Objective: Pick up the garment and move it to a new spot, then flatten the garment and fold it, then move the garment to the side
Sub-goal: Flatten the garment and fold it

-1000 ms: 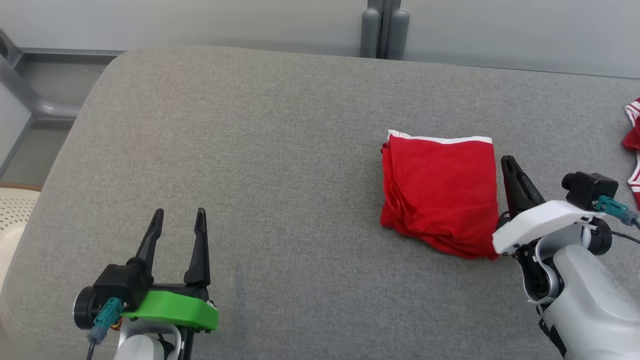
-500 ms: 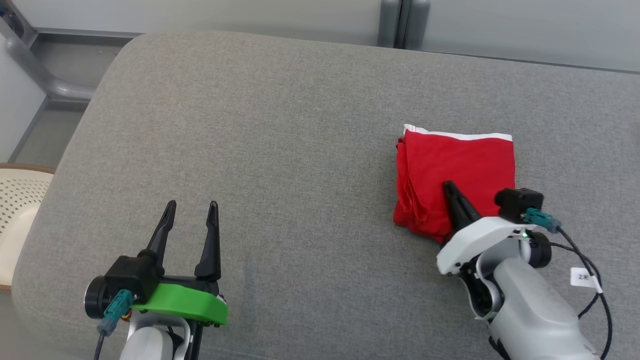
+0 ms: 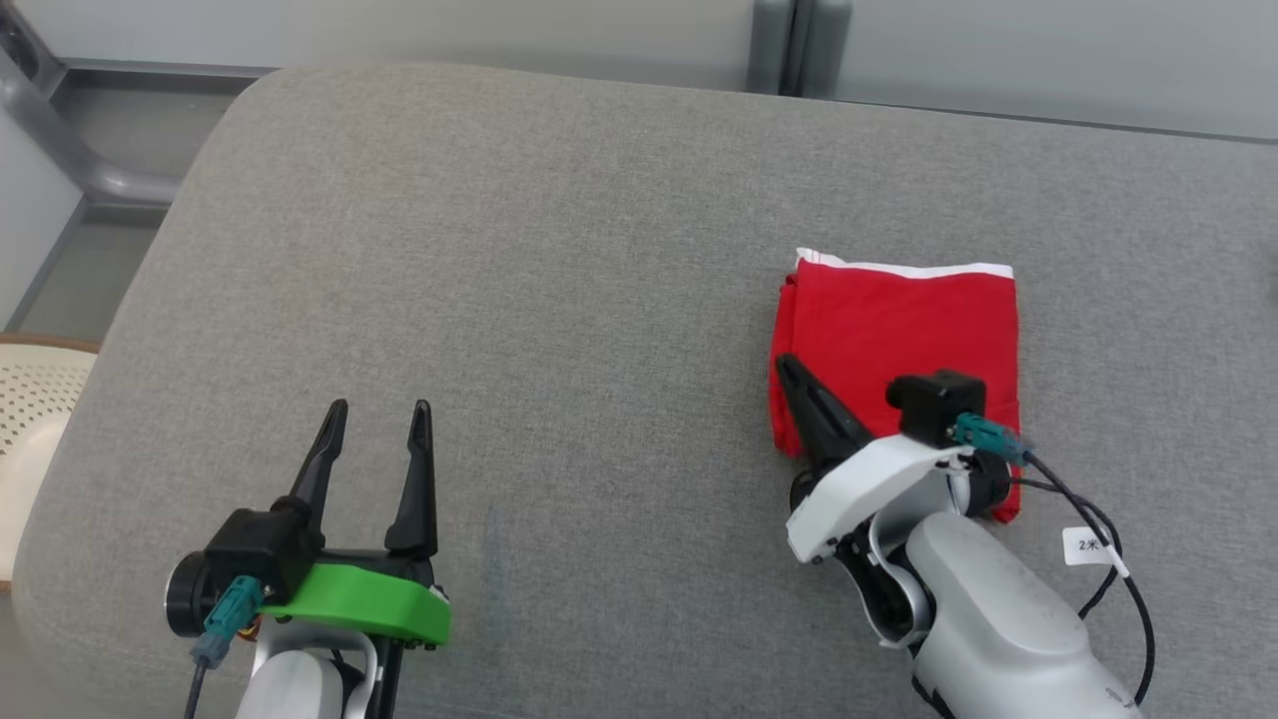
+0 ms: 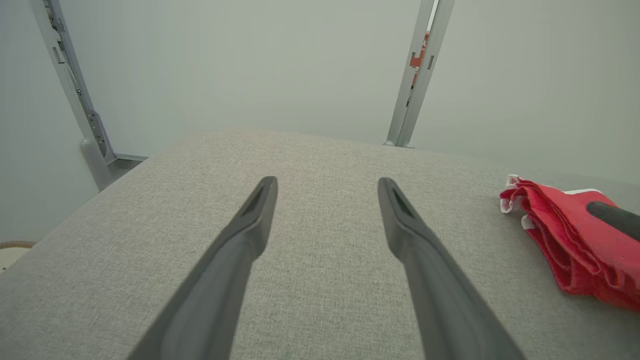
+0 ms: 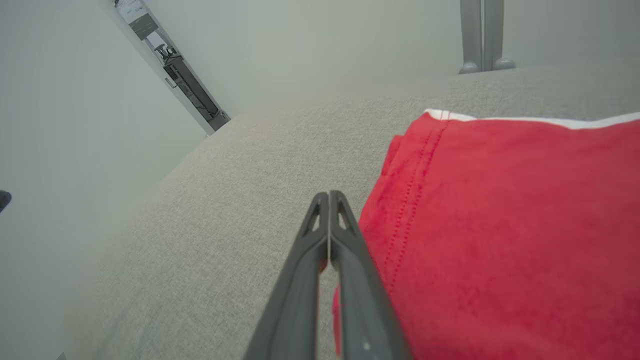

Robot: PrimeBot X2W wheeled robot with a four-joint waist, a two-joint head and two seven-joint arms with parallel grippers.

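The garment [image 3: 899,320] is a folded red cloth with a white band along its far edge, lying on the right half of the grey cushion [image 3: 559,250]. My right gripper [image 3: 786,364] is shut with nothing between its tips and lies low over the garment's near left edge. In the right wrist view its closed fingertips [image 5: 328,196] sit just left of the garment [image 5: 500,225]. My left gripper [image 3: 379,409] is open and holds nothing, hovering over bare cushion at the near left, far from the cloth. The left wrist view has its spread gripper [image 4: 327,182] with the garment [image 4: 555,220] off to the right.
The cushion's rounded left edge [image 3: 130,300] drops to a floor with a grey metal frame [image 3: 60,150]. A cream perforated object [image 3: 30,399] stands at the far left. A grey post [image 3: 794,45] rises behind the cushion against a pale wall.
The camera has shifted. My right gripper swung from the garment's right edge across it to its near left edge and closed fully. The left gripper stayed open in place.
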